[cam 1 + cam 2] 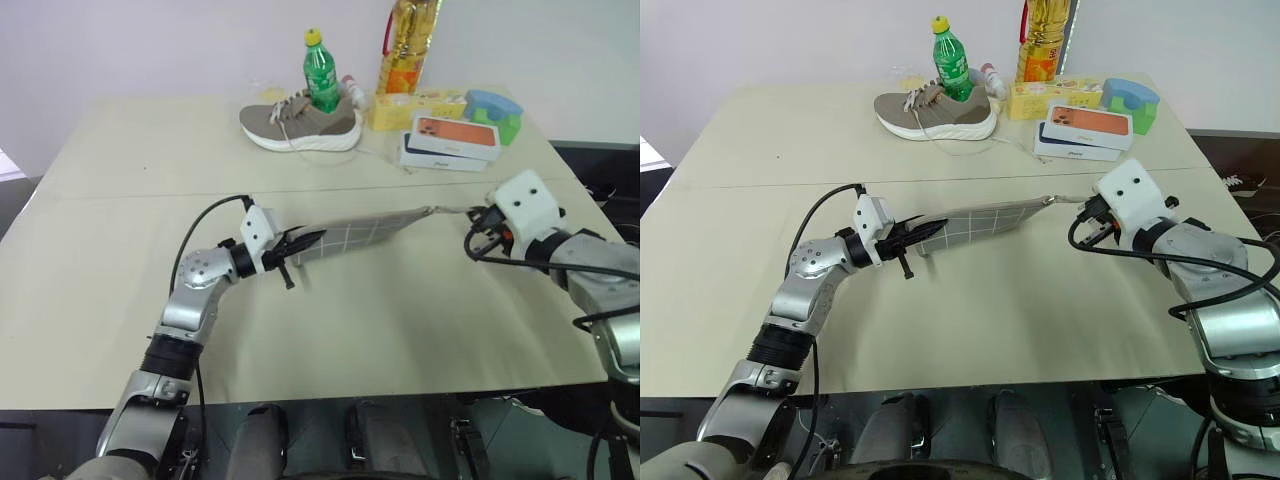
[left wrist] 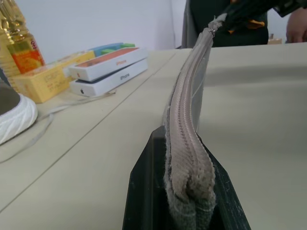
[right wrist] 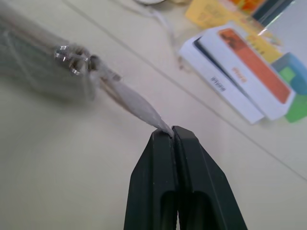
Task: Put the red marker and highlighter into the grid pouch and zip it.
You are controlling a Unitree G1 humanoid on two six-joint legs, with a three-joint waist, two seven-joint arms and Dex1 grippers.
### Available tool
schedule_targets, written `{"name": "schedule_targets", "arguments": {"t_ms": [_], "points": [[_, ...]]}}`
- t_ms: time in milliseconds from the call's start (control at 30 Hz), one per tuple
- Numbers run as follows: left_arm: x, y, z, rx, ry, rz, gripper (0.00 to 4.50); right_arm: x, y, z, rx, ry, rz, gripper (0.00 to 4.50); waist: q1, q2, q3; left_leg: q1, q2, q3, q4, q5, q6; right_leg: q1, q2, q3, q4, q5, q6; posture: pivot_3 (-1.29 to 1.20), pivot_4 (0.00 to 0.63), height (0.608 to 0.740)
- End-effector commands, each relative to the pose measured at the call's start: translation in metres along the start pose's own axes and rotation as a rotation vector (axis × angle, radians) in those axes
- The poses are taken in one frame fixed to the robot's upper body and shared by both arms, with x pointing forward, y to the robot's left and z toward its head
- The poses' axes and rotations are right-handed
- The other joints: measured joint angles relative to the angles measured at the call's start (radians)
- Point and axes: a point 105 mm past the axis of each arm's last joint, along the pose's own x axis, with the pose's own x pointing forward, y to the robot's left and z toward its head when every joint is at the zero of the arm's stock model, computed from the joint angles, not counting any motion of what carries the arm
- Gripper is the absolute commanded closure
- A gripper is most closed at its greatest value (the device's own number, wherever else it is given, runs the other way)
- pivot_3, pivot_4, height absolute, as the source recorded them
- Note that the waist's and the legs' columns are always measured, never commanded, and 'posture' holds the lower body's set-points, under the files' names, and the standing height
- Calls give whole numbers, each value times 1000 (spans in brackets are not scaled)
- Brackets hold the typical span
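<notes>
My left end effector (image 1: 300, 243) clamps grid pouch (image 1: 360, 232), right end effector (image 3: 173, 132) pinching cord zip pull (image 3: 132, 103); pull straight along zipper

The grid pouch (image 1: 365, 233) is grey woven cloth, its zip seam ribbed and slightly fuzzy, with a small shiny metal slider (image 3: 72, 58) and a pale cord pull (image 3: 134, 103). Both gripper (image 3: 173, 132) fingers look like matt black plastic. The bench (image 1: 400, 320) is smooth, matt beige. The phone boxes (image 1: 450, 142) are glossy card; the shoe (image 1: 300, 125) has a suede-like upper.
</notes>
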Motion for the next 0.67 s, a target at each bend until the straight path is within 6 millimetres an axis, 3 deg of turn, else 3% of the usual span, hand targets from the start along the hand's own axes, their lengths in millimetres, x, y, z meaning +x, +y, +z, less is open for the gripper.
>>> {"name": "schedule_targets", "arguments": {"t_ms": [33,200,233,333,500,667], "points": [[-17,-4,-16,-109,73,-9,3539,-9,5,4,16,-43,48,3612,-3,0,0,0,0,0,0,0,0,0,0,1,0,0,0,0,150,740],[-43,-4,-23,-271,128,68,1014,-17,21,-10,36,-69,107,1062,5,-3,2,0,0,-1,0,0,0,0,-1,0,0,0,0,0,150,740],[-53,-8,-28,-318,156,78,970,-19,24,-14,51,-73,118,555,5,-3,2,0,0,-1,1,0,0,0,-1,0,0,0,0,0,150,740],[-73,-13,-38,-374,233,120,970,-23,25,-23,95,-86,104,555,3,-3,2,0,0,-1,0,0,0,0,-1,1,0,0,0,0,150,740],[-100,4,-49,-350,296,313,970,-27,7,-34,277,-146,17,555,4,-4,2,1,0,-1,1,0,0,0,-1,1,0,0,0,0,150,740],[-109,12,-49,-320,298,379,970,-27,7,-45,354,-154,31,555,3,-4,2,1,0,-1,1,0,0,1,-1,2,0,0,-1,0,150,740]]}}
